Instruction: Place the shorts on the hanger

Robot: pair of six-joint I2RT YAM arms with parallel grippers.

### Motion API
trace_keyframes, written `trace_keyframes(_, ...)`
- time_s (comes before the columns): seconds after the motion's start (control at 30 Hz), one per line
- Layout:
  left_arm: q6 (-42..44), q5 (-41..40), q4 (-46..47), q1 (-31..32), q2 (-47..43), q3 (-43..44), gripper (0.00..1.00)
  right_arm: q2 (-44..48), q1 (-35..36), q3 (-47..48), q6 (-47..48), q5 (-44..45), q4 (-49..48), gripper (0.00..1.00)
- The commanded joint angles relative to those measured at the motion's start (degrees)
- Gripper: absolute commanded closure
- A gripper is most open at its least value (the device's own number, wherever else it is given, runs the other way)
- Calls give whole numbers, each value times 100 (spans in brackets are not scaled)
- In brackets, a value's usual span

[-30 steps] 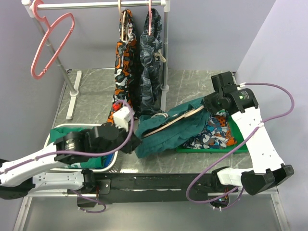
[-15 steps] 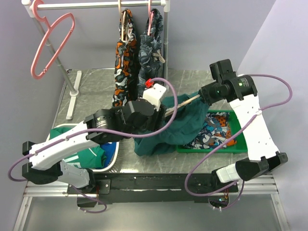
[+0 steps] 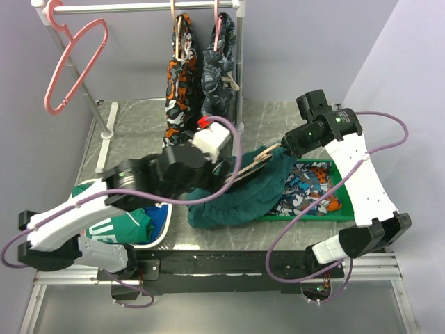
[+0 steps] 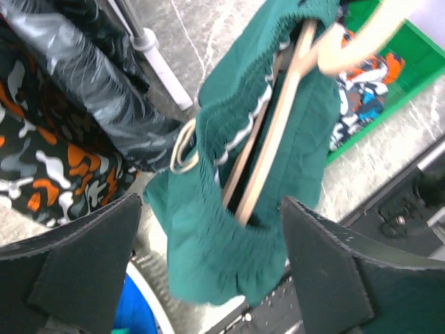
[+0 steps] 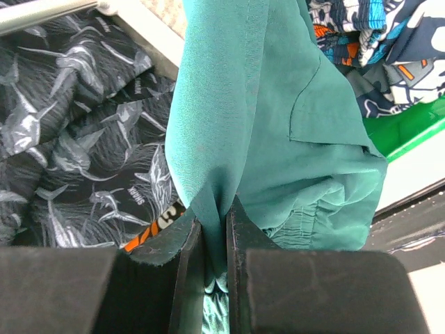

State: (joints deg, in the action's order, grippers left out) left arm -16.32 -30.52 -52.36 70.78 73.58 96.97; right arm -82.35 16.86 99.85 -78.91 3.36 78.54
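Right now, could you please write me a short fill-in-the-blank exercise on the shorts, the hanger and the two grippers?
1. The right gripper is ___ on the shorts.
2. The left gripper is ___, its fingers wide apart and holding nothing.
3. The hanger has its bar ___ the waistband of the shorts.
4. The patterned clothes lie in a ___ bin.

Missing words: shut; open; inside; green.

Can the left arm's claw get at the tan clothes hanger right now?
Probably yes: the left claw is open, and the tan rounded-triangle hanger shows bare straight ahead inside the waistband of the dark teal fabric shorts, nothing between.
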Motion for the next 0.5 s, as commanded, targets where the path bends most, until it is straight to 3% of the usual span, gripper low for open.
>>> trace_keyframes(0.0,-20,406,-239,-21,-685,-553,19,-88,-69,8,34,-212,65,100)
trace_keyframes(0.13,-222,714,-354,-3,-1117,-1407,23,-168,-95,-71,95,-248,21,100)
trace_keyframes(0.3,-250,1189,50,76,-1583,-2286,18,-291,-95,-98,192,-318,3,100)
trace_keyframes(0.47,67,1321,637,172,-1408,-2674,13,-308,-96,-71,254,-318,47,100)
